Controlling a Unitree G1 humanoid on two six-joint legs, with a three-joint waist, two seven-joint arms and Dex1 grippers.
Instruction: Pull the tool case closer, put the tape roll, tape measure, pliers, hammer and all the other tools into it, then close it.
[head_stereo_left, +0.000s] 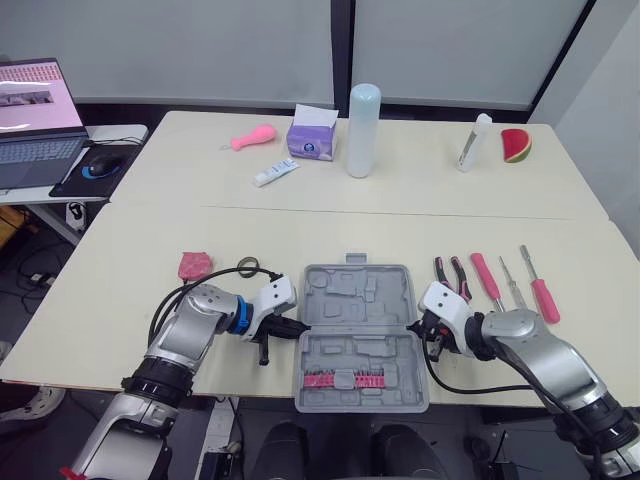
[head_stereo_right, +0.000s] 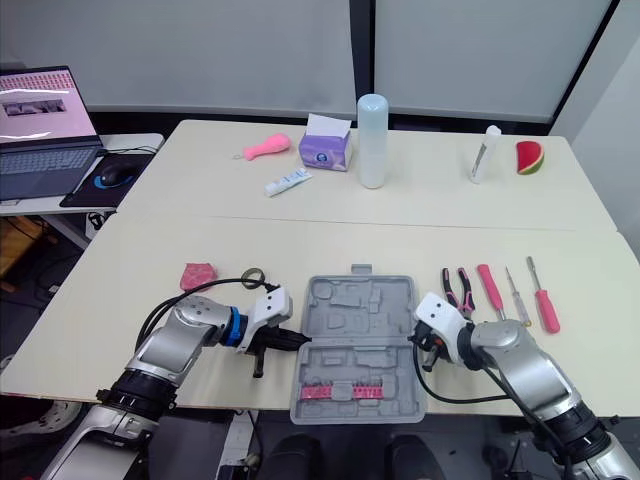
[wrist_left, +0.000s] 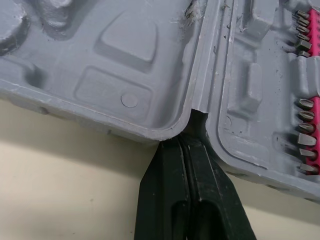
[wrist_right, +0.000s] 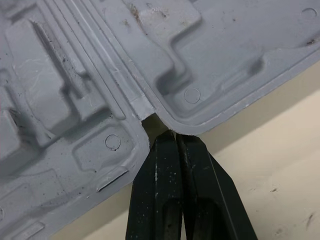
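The grey tool case (head_stereo_left: 360, 300) lies open and flat near the table's front edge, with a pink bit strip (head_stereo_left: 345, 379) in its near half. My left gripper (head_stereo_left: 298, 327) is shut, its tips tucked into the hinge notch (wrist_left: 192, 117) on the case's left side. My right gripper (head_stereo_left: 418, 325) is shut too, its tips at the hinge notch (wrist_right: 147, 117) on the right side. A pink tape measure (head_stereo_left: 194, 264) and a small tape roll (head_stereo_left: 248, 266) lie left of the case. The pliers (head_stereo_left: 451, 276), a pink-handled tool (head_stereo_left: 487, 280) and two screwdrivers (head_stereo_left: 540, 288) lie to its right.
At the back of the table stand a tall white bottle (head_stereo_left: 363, 130), a purple tissue box (head_stereo_left: 312, 135), a pink toy (head_stereo_left: 252, 138), a tube (head_stereo_left: 275, 172), a slim white bottle (head_stereo_left: 474, 143) and a watermelon slice (head_stereo_left: 515, 145). A laptop (head_stereo_left: 35, 120) sits on a side desk at the left.
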